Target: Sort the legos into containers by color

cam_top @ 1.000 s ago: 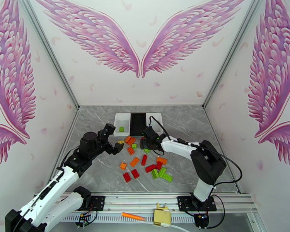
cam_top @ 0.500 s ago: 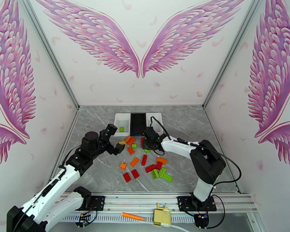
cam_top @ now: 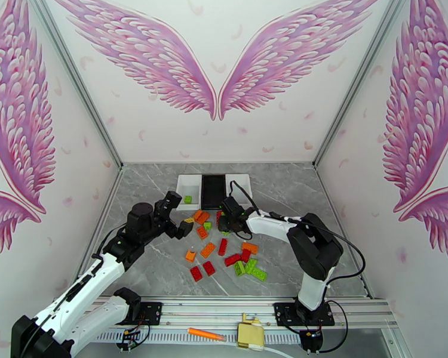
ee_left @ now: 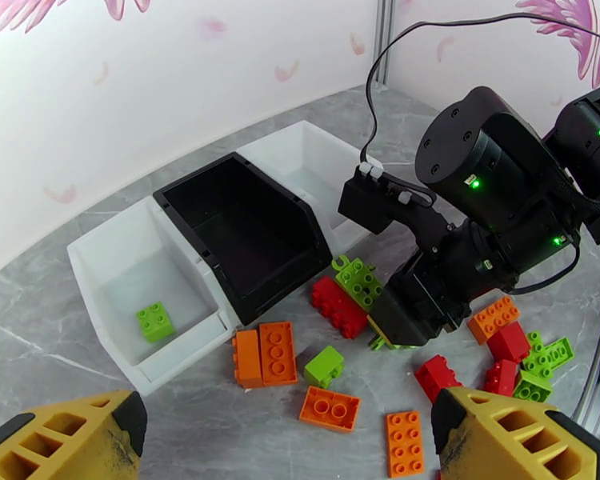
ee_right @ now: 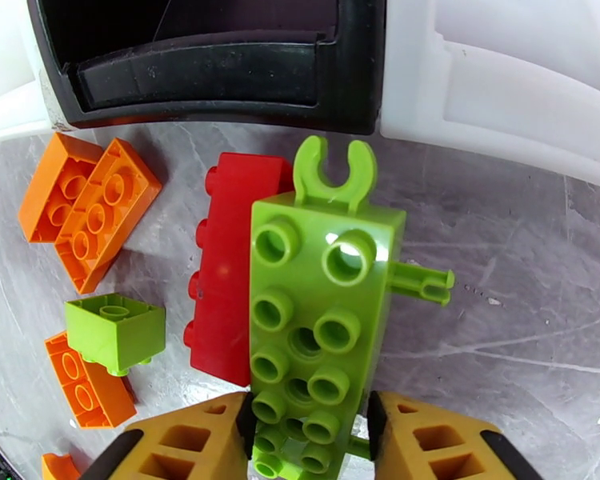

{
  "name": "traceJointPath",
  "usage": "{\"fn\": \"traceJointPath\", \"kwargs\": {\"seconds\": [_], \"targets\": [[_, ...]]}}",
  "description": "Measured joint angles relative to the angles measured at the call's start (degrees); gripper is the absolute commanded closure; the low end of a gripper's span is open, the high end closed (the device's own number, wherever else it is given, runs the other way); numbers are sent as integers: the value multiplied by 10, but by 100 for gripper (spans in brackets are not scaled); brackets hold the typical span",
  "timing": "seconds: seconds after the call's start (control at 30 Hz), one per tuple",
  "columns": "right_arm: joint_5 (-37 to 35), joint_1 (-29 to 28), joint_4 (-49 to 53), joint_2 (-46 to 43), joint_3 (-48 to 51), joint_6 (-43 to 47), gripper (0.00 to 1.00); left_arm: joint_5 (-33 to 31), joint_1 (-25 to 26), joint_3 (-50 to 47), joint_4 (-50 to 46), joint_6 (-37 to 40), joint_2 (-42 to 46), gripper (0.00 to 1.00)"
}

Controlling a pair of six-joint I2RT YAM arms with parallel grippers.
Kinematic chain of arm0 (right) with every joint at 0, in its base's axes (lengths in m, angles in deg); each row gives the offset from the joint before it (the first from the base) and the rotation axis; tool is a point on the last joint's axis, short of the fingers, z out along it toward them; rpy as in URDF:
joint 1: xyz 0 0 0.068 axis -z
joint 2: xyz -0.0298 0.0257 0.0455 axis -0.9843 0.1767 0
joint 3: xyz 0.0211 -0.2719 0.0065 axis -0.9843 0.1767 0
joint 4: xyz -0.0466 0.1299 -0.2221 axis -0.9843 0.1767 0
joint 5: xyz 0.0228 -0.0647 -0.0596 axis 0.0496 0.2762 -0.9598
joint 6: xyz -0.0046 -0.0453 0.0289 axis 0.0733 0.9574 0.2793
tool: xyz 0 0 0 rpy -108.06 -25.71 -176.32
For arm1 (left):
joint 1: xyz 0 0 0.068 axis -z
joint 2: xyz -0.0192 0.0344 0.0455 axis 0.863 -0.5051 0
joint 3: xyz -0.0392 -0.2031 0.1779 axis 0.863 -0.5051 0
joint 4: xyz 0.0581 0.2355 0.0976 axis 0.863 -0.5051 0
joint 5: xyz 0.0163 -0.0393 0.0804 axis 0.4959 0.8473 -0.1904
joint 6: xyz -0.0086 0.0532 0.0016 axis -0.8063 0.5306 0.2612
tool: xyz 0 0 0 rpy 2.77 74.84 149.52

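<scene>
Marble table (cam_top: 284, 192), right gripper (ee_right: 308, 415) hiding lego (ee_right: 324, 290) end

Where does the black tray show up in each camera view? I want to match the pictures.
Top external: black tray near the picture's centre, between the white trays.
Left wrist: black tray left of centre, again between the white trays.
Right wrist: black tray, its front wall running along the top edge.
Shared landmark: the lime green clip brick in the right gripper, just in front of the tray.
</scene>
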Motion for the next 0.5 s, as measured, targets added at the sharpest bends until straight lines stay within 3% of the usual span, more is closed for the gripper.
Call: {"fn": "traceJointPath", "kwargs": {"seconds": [0.23, 0.5], "targets": [[0, 1, 3, 2, 2, 4, 47, 0, 0, 0, 0, 0, 0, 1], [-4, 1, 13, 3, 12, 1, 63, 0, 0, 0, 6, 0, 0, 1]]}}
